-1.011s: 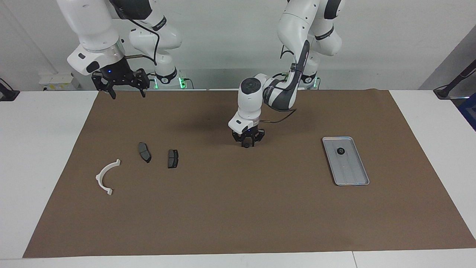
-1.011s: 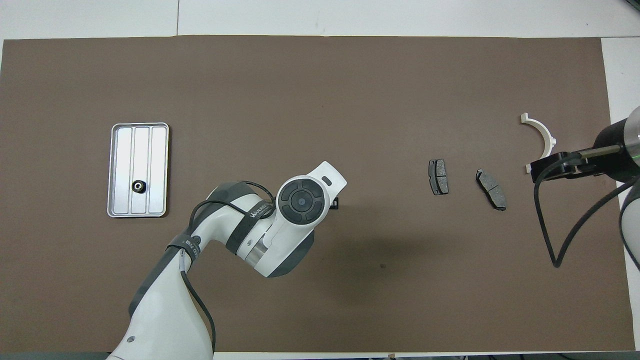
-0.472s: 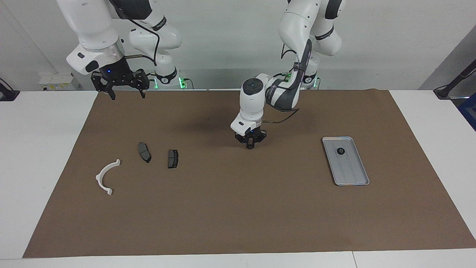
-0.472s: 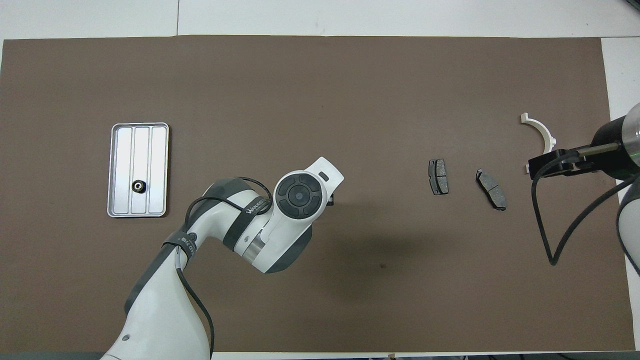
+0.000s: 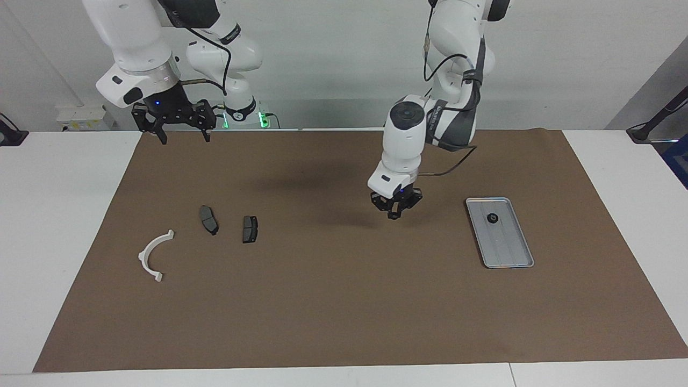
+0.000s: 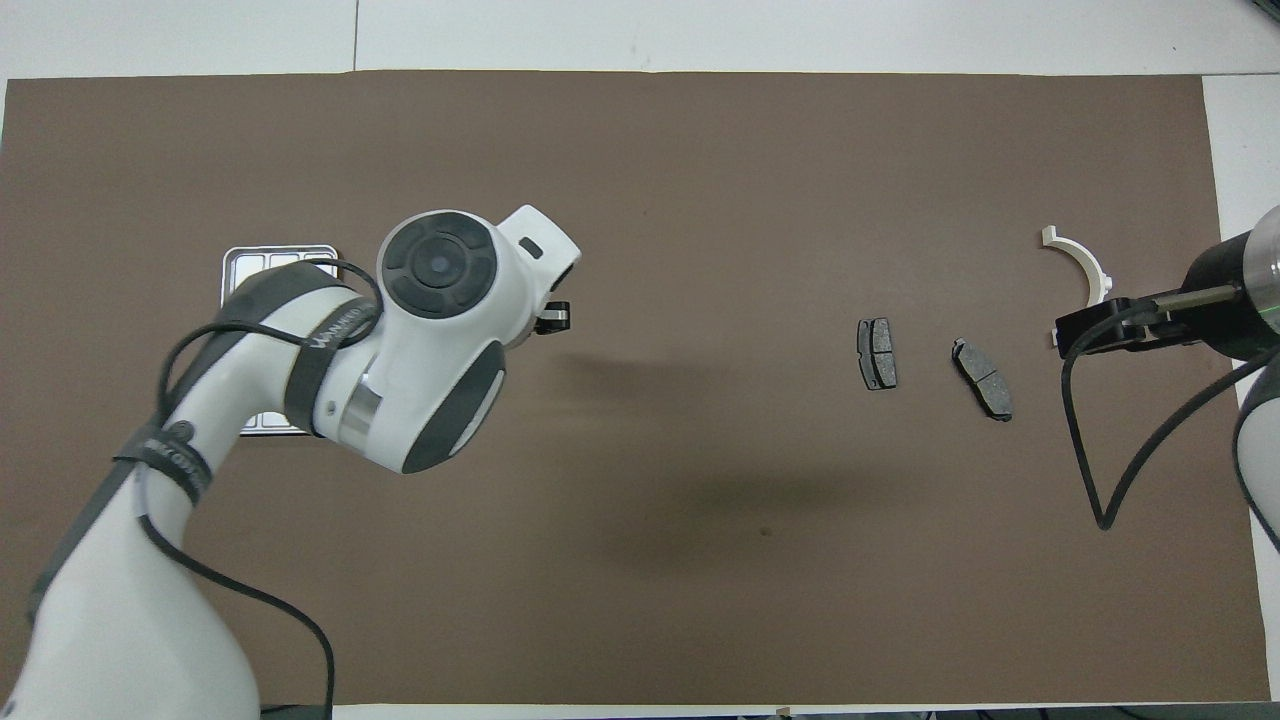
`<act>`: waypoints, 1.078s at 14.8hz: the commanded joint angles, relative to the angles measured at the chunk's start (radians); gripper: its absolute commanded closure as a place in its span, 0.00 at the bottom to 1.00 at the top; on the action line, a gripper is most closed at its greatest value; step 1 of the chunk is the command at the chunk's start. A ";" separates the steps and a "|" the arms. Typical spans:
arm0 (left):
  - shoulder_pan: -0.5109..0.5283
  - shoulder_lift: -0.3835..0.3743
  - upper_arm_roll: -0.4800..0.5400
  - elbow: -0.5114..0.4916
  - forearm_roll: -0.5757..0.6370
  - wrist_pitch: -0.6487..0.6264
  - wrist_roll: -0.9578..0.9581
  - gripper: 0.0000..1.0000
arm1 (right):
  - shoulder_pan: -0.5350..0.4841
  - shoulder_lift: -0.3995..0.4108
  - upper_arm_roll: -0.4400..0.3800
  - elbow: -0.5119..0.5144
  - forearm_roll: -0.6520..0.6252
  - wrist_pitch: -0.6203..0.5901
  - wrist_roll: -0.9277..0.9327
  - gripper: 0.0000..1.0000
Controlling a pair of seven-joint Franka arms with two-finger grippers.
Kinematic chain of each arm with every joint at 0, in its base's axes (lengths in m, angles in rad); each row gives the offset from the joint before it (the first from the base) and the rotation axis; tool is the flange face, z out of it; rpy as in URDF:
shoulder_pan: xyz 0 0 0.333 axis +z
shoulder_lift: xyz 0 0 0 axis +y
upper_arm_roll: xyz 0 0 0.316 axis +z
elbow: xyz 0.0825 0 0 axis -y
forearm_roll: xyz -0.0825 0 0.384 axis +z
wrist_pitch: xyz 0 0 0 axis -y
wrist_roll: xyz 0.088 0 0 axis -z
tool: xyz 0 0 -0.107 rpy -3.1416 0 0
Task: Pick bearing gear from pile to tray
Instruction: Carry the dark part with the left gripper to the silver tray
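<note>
Left claw raised over brown mat between brake pads and tray, fingers closed; anything pinched too small to tell. Right claw spread wide, waiting above the mat's edge at the right arm's end. Tray holding one black round piece. White arc beside the pads.

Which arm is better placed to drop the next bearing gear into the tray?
Left: the left gripper is closed above the mat beside the tray, though whether it pinches anything can't be told; the right gripper waits open at the other end.
</note>
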 commanded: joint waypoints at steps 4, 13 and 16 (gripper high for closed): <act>0.291 -0.091 -0.005 0.033 -0.033 -0.133 0.415 0.96 | -0.007 -0.012 0.006 -0.011 0.021 0.017 0.025 0.00; 0.600 -0.039 -0.005 -0.113 -0.110 0.178 0.848 0.96 | -0.010 -0.011 0.006 -0.011 0.021 0.017 0.022 0.00; 0.573 -0.019 -0.008 -0.153 -0.110 0.249 0.789 0.96 | -0.010 -0.014 0.006 -0.011 0.021 0.017 0.022 0.00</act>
